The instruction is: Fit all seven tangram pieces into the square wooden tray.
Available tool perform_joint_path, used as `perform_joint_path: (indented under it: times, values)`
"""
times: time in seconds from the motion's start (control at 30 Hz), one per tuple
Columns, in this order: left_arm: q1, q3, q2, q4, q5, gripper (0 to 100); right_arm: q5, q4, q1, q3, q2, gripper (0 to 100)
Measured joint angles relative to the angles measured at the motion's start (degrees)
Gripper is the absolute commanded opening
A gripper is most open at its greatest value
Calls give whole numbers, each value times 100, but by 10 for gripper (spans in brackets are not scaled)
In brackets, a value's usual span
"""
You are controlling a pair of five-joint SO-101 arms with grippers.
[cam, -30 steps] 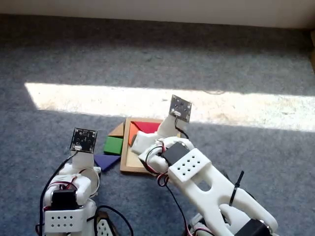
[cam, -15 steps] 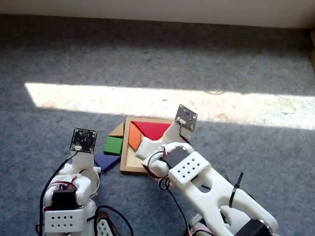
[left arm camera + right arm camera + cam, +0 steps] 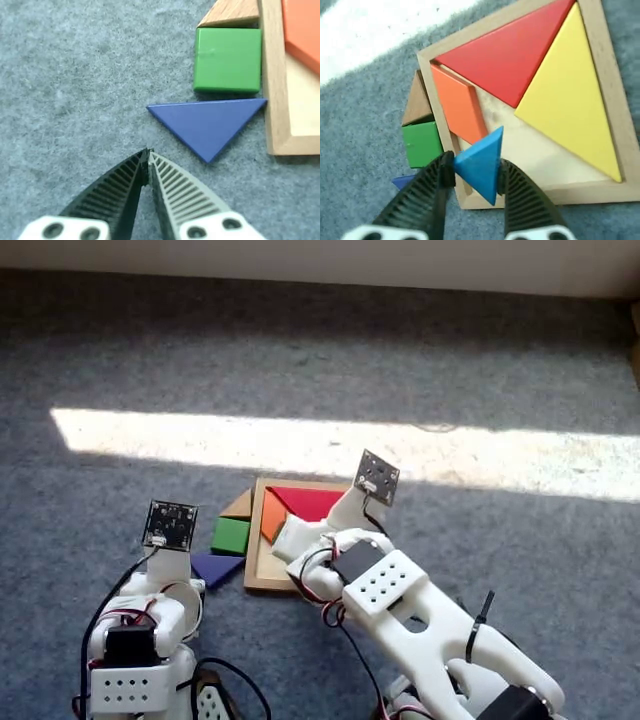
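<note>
Right jaws were clamped on a light blue triangle (image 3: pixel 479 165), held over the wooden tray (image 3: pixel 275 75) just beside the orange parallelogram (image 3: pixel 460 107). Red triangle (image 3: pixel 505 57) and yellow triangle (image 3: pixel 570 100) lay in the tray, touching along one side. Left jaws were pinched together on nothing, tips near the dark blue triangle (image 3: pixel 210 120). That piece touched the tray's outer rim on the grey carpet (image 3: pixel 75 75), next to the green square (image 3: pixel 227 60) and the plain wood triangle (image 3: pixel 232 12). Tray sat well apart from the carpet's far edge.
</note>
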Motion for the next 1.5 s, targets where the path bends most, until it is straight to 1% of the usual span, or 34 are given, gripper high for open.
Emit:
perform_joint_path:
  times: [0.2, 0.33, 0.5, 0.57, 0.67, 0.73, 0.9, 1.07, 1.2, 1.23, 1.3, 1.43, 1.5]
  values:
    - [0, 0, 0, 0, 0, 7, 0, -949, 0, 589, 0, 8]
    - [0, 0, 0, 0, 0, 7, 0, -1099, 0, 615, 0, 15]
    - [0, 0, 0, 0, 0, 7, -18, -1108, 0, 615, 0, 138]
    - [0, 0, 0, 0, 0, 7, -229, -1108, 0, 651, 0, 165]
    - [0, 0, 0, 0, 0, 7, -756, -1108, 0, 651, 0, 165]
    - [0, 0, 0, 0, 0, 7, -941, -1055, 0, 651, 0, 165]
    - [0, 0, 0, 0, 0, 7, -1037, -686, 0, 651, 0, 166]
    - [0, 0, 0, 0, 0, 7, -1046, -651, 0, 651, -9, 166]
    - [0, 0, 0, 0, 0, 7, -1037, -615, 281, 651, -589, 166]
    - [0, 0, 0, 0, 0, 7, -958, -615, 360, 651, -835, 166]
    - [0, 0, 0, 0, 0, 7, -527, -615, 475, 651, -1398, 166]
    - [0, 0, 0, 0, 0, 7, 791, -615, 501, 826, -2602, 165]
    - [0, 0, 0, 0, 0, 7, 1389, -615, 501, 1134, -3068, 130]
